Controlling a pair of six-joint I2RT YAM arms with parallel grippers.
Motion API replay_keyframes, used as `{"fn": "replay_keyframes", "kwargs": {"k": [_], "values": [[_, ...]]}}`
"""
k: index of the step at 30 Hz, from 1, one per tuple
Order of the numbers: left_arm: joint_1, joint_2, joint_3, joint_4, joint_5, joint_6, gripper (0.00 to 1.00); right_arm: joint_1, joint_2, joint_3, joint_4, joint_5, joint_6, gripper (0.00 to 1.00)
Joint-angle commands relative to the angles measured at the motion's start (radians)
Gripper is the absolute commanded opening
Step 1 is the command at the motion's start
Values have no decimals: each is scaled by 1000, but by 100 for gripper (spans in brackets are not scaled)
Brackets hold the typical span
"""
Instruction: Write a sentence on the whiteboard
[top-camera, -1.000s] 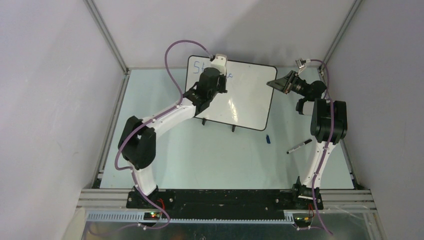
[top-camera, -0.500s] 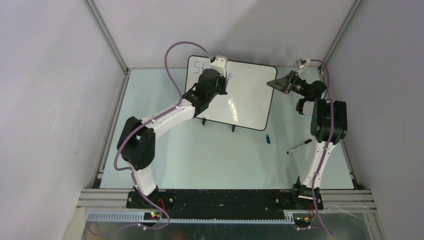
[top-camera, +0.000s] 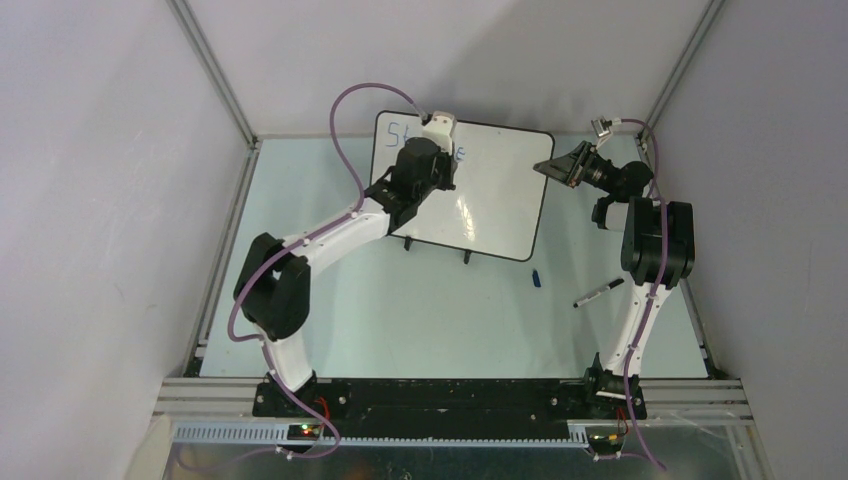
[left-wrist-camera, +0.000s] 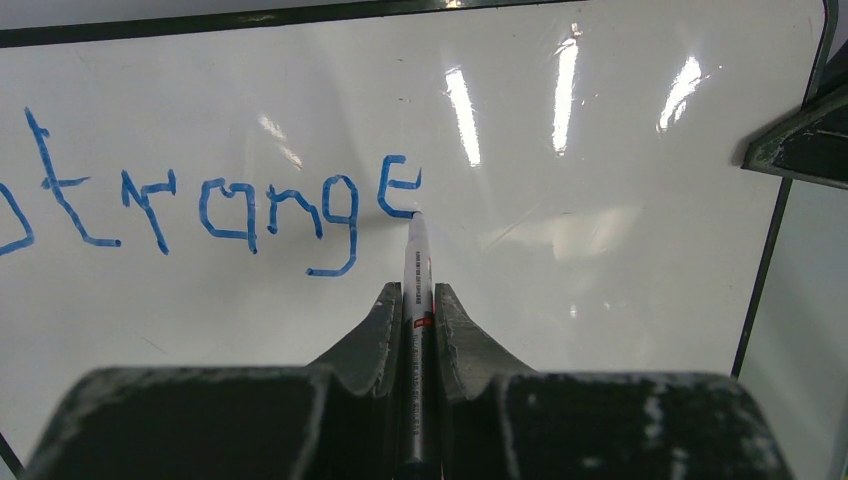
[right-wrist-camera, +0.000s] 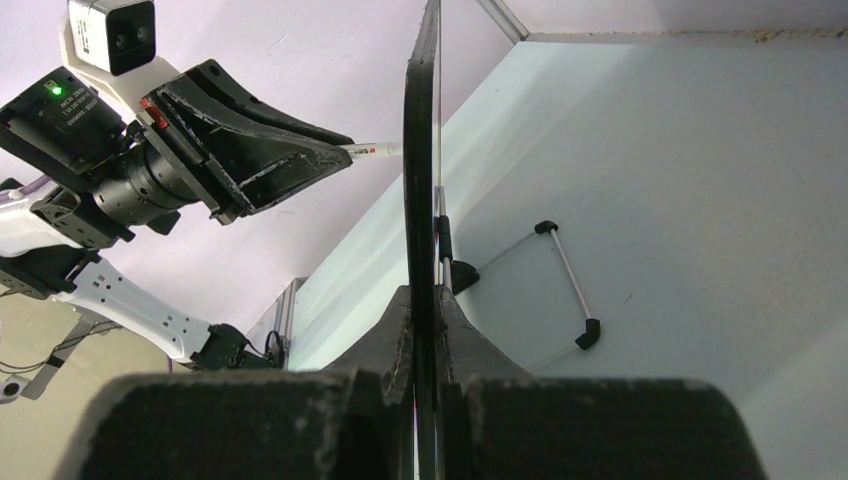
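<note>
The whiteboard (top-camera: 490, 200) stands tilted at the back of the table. My right gripper (top-camera: 553, 167) is shut on its right rim, which runs edge-on between the fingers (right-wrist-camera: 422, 150). My left gripper (left-wrist-camera: 417, 300) is shut on a white marker (left-wrist-camera: 417, 255). The marker's tip touches the board at the foot of the last letter. The sentence (left-wrist-camera: 330, 271) is blue handwriting that reads "Strange" in the left wrist view. From above, the left wrist (top-camera: 425, 160) covers most of the writing.
A second marker (top-camera: 599, 292) and a small blue cap (top-camera: 536, 278) lie on the table right of the board. The board's two black feet (top-camera: 408, 243) (top-camera: 466, 257) stick out at its near edge. Enclosure walls close in on both sides.
The left wrist has shifted very slightly along the board, and the blue stroke showing just right of it has changed shape. The right arm and the board have stayed still.
</note>
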Motion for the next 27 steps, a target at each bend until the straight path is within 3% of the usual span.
{"fn": "replay_keyframes", "kwargs": {"k": [1, 10, 27], "values": [[-1, -88, -28, 45, -11, -6, 0, -5, -76, 10, 43, 0, 37, 0], [0, -134, -70, 121, 1, -7, 0, -5, -76, 10, 43, -2, 37, 0], [-1, -40, 46, 78, 47, 4, 0, -3, -76, 10, 44, -5, 38, 0]]}}
